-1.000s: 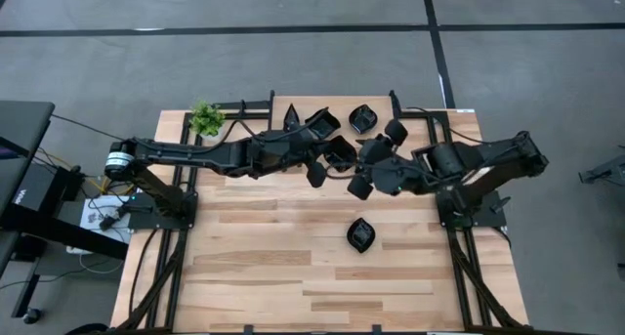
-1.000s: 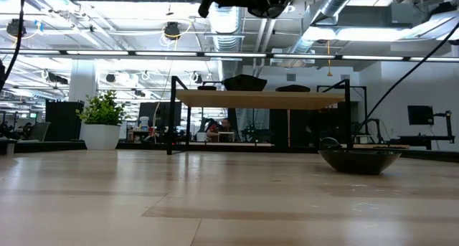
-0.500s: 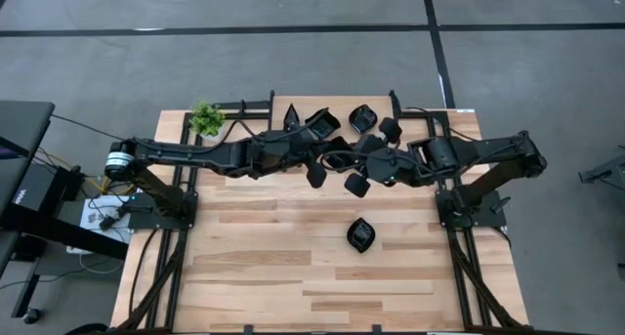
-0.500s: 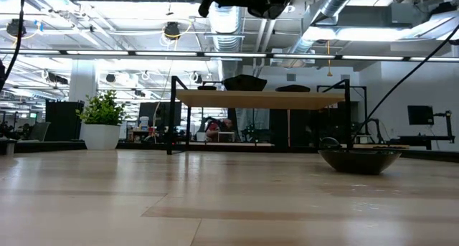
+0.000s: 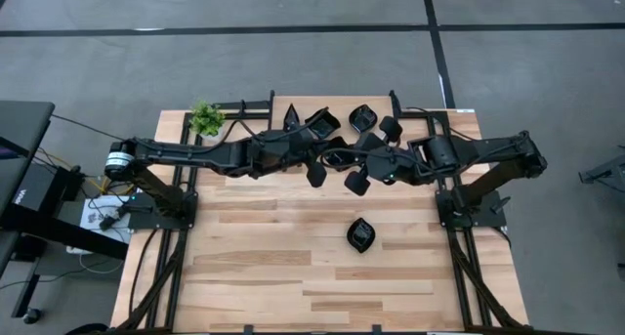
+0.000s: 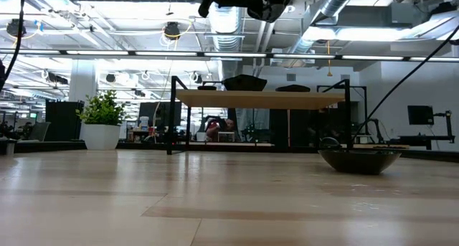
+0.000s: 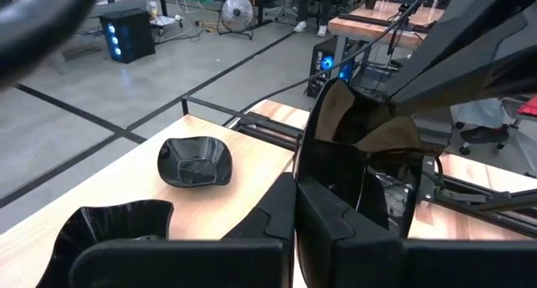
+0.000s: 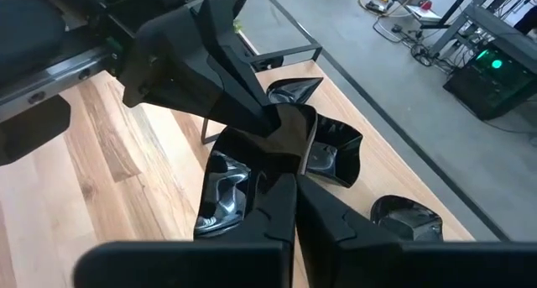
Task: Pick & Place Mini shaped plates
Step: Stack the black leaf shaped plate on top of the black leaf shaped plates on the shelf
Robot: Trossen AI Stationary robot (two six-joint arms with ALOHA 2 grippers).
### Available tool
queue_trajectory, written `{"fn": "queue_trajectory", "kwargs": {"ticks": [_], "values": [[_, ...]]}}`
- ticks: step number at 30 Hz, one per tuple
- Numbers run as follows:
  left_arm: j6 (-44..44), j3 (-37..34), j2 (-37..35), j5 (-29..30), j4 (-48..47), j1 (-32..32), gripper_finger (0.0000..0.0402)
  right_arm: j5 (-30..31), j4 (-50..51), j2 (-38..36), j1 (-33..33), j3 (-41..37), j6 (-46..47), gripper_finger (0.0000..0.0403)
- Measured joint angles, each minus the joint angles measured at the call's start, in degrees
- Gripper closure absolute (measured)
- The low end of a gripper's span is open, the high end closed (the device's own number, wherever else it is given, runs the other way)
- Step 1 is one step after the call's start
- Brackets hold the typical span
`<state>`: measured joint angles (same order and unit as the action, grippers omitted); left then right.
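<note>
Seen from above, my left gripper (image 5: 330, 159) and right gripper (image 5: 344, 165) meet mid-air, both clamped on one black plate (image 5: 338, 160); their contact is obscured. The right wrist view shows fingers (image 8: 277, 208) pinching its rim.

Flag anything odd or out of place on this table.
Both the left gripper and the right gripper are shut on the same black plate, held in mid-air above the table.

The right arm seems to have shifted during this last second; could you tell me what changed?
The right tool moved left toward the left tool and shut on the plate that the left tool holds up. The lone plate on the table stayed put.
</note>
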<state>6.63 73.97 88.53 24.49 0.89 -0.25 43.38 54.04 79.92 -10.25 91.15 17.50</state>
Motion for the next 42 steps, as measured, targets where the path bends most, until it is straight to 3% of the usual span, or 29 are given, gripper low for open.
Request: {"fn": "queue_trajectory", "kwargs": {"ticks": [4, 16, 36, 42], "values": [[0.0, 0.0, 0.0, 0.0, 0.0, 0.0, 0.0398, -0.1, 0.4, 0.0, 0.7, 0.0, 0.6, 0.0393], [0.0, 0.0, 0.0, -0.1, 0.6, 0.0, 0.0398, -3.0, 3.4, 0.1, 3.0, 0.0, 2.2, 0.0311], [0.0, 0.0, 0.0, -0.1, 0.5, 0.0, 0.0394, -2.8, 3.3, 0.1, 3.3, 0.0, 1.4, 0.0355], [0.0, 0.0, 0.0, -0.3, 0.6, 0.0, 0.0386, -2.8, 3.4, 0.0, 3.3, 0.0, 1.4, 0.0396]]}}
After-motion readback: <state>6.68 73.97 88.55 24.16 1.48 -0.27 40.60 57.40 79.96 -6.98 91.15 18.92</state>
